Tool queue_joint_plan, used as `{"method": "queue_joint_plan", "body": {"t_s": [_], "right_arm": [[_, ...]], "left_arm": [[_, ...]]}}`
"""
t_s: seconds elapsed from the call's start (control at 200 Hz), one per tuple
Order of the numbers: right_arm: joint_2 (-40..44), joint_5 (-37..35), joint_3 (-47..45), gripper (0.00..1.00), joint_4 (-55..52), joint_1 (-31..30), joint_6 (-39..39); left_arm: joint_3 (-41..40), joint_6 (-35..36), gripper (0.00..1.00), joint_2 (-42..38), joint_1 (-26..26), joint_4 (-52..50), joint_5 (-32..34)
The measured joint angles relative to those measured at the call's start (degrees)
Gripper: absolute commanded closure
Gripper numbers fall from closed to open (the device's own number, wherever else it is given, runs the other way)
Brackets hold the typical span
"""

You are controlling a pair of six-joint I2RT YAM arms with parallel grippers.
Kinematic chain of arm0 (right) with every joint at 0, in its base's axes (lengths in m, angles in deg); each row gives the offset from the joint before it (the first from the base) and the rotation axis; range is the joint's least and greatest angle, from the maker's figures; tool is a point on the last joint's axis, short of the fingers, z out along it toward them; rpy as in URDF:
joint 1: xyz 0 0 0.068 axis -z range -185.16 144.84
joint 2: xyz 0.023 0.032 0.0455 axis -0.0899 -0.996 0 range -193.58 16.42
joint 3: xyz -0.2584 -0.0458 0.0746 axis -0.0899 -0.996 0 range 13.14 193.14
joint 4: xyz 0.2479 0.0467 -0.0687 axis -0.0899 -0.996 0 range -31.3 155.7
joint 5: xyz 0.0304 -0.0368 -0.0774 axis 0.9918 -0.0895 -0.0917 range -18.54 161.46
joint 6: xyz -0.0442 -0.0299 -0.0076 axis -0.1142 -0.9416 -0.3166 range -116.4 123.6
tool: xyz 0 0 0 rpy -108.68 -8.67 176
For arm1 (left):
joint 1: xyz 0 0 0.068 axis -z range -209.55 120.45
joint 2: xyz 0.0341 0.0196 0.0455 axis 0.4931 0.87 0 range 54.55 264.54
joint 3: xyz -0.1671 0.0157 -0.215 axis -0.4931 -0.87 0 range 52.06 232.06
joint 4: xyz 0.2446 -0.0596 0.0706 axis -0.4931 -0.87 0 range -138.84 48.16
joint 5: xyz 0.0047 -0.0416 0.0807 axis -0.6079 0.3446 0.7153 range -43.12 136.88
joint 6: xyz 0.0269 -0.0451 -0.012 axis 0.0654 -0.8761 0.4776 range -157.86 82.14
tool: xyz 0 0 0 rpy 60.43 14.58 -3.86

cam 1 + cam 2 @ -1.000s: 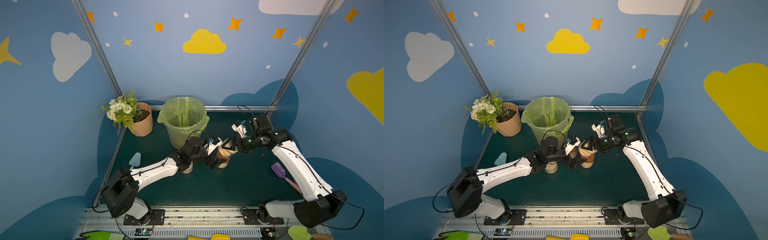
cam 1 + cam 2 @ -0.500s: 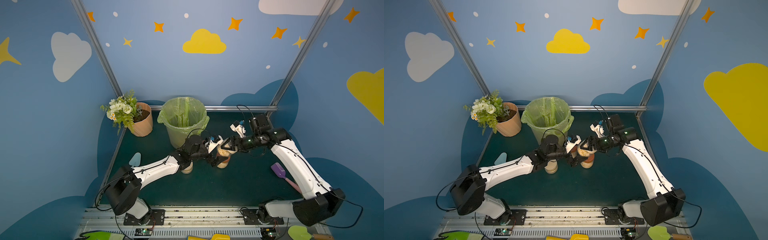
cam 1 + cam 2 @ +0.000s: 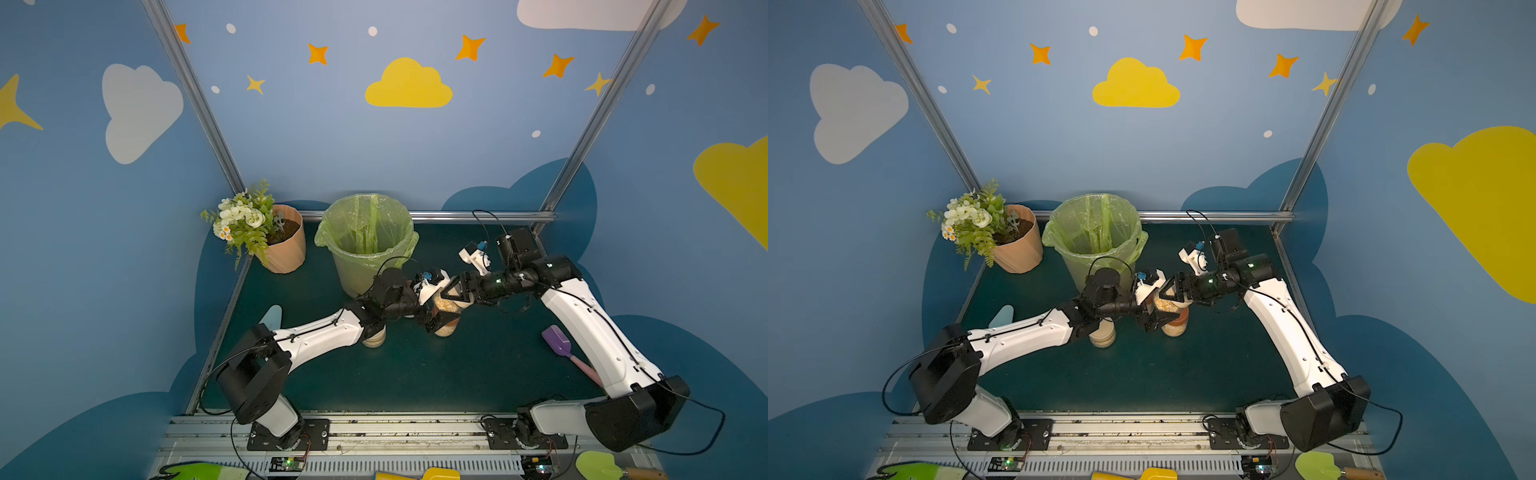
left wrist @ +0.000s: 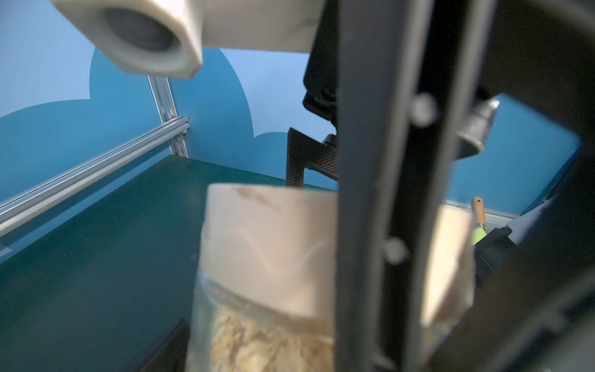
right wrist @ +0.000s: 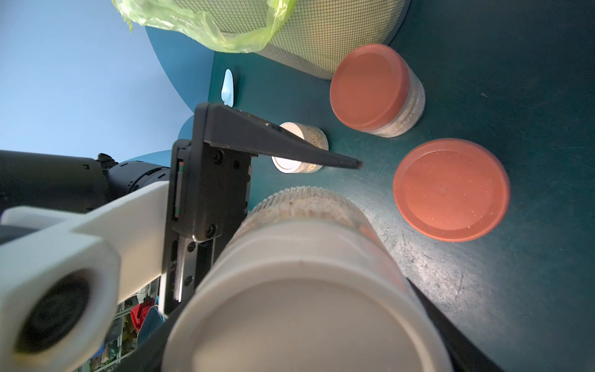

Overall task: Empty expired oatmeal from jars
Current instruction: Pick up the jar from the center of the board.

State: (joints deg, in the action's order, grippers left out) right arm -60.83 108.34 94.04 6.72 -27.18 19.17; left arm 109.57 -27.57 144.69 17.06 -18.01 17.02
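Observation:
A clear glass jar [image 3: 445, 302] of pale oatmeal [image 4: 257, 341] hangs tilted above the table. My right gripper [image 3: 456, 296] is shut on its beige lid [image 5: 302, 299]. My left gripper [image 3: 437, 311] is open around the glass body, and one finger [image 5: 273, 145] stands clear of the glass. A jar with a rust-orange lid [image 3: 448, 329] stands right below. The right wrist view shows two orange-lidded jars [image 5: 370, 87] [image 5: 450, 190] and a beige-lidded jar [image 5: 314, 141] on the table. The beige-lidded jar [image 3: 374, 337] stands under my left forearm.
A bin with a green bag [image 3: 368, 241] stands just behind the grippers. A flower pot [image 3: 286, 249] is at the back left. A purple scoop [image 3: 559, 343] lies by the right arm and a pale blue scoop [image 3: 272, 316] by the left.
My left gripper has edged in closer around the held jar's body. The right gripper and the jar have hardly moved.

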Motion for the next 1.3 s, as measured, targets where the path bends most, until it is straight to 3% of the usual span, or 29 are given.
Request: {"method": "queue_joint_plan", "body": {"t_s": [0.215,0.626,0.886,1.302], "right_arm": [[0.0,0.3,0.0,0.54,0.0,-0.1,0.0],[0.0,0.0,0.0,0.53,0.5,-0.4,0.0],[-0.5,-0.2,0.0,0.55,0.4,-0.9,-0.3],[-2.0,-0.2,0.0,0.56,0.0,-1.8,-1.7]], "left_arm": [[0.0,0.0,0.04,0.3,0.0,0.3,-0.5],[0.1,-0.9,0.24,0.6,0.0,0.3,-1.6],[0.2,-1.0,0.07,0.7,-0.1,-0.1,-1.7],[0.8,-1.1,0.1,0.8,-0.2,0.0,-1.9]]}}
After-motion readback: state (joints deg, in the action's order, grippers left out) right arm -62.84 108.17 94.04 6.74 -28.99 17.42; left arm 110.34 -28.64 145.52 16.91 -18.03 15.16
